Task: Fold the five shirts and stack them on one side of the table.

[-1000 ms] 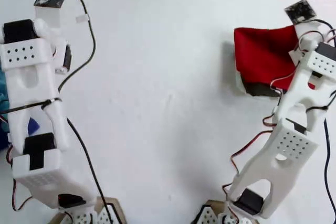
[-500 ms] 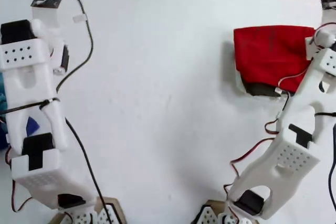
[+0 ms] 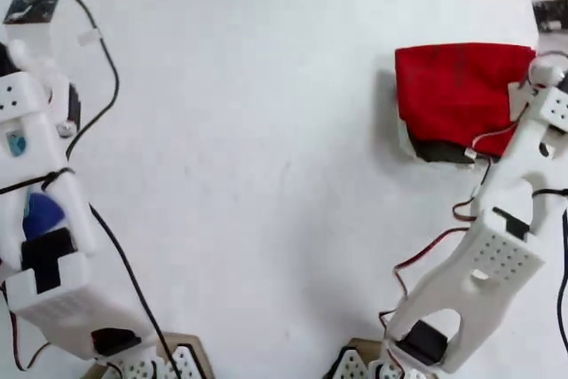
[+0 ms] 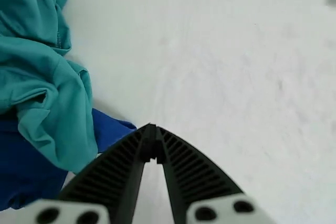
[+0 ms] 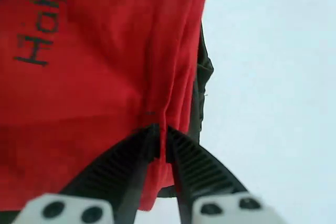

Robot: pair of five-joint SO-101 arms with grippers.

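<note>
A folded red shirt [image 3: 457,90] lies at the table's far right on top of a dark shirt [image 3: 441,151], whose edge sticks out toward the near side. My right arm [image 3: 501,219] stands along the red shirt's right edge. In the right wrist view my right gripper [image 5: 158,135] is shut just above a fold of the red shirt [image 5: 84,87]. A crumpled teal shirt [image 4: 39,77] lies over a blue shirt [image 4: 26,171] at the table's left edge. My left gripper [image 4: 152,142] is shut beside them, over bare table.
My left arm [image 3: 35,184] covers most of the teal and blue pile; a bit of blue cloth [image 3: 42,213] shows under it. The white table [image 3: 266,157] stretches wide between both arms. Cables hang off each arm.
The right arm moved off the red shirt to its right edge, and the shirt now lies flat. The left arm swung left toward the table's edge.
</note>
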